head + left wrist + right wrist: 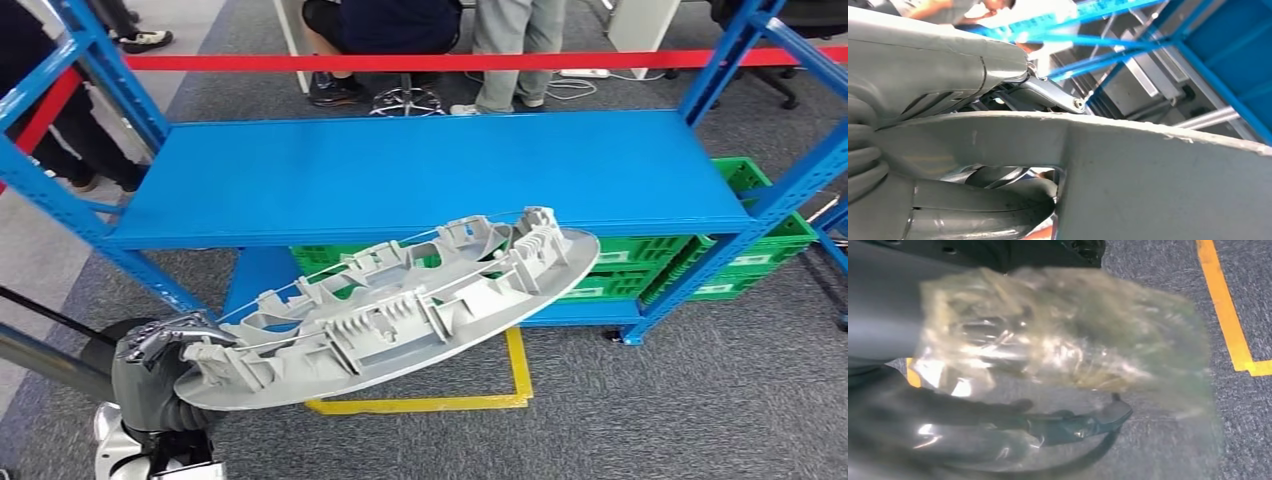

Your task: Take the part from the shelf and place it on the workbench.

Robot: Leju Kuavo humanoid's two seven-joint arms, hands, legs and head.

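Head view: left hand [165, 350] grips the grey part [400, 305] by its near-left end, ribbed side up. Part is off the blue shelf [420, 170], held in the air in front of it, tilted with the far end higher, above the carpet and the yellow floor tape [518, 375]. Green crates [740, 255] sit under the shelf; people's legs stand behind a red bar [400, 62]. Left wrist view: thumb [938, 65] presses on the part's edge. Right wrist view: right hand [1058, 365] hangs over the carpet, wrapped in clear plastic, blurred; can't tell its state.
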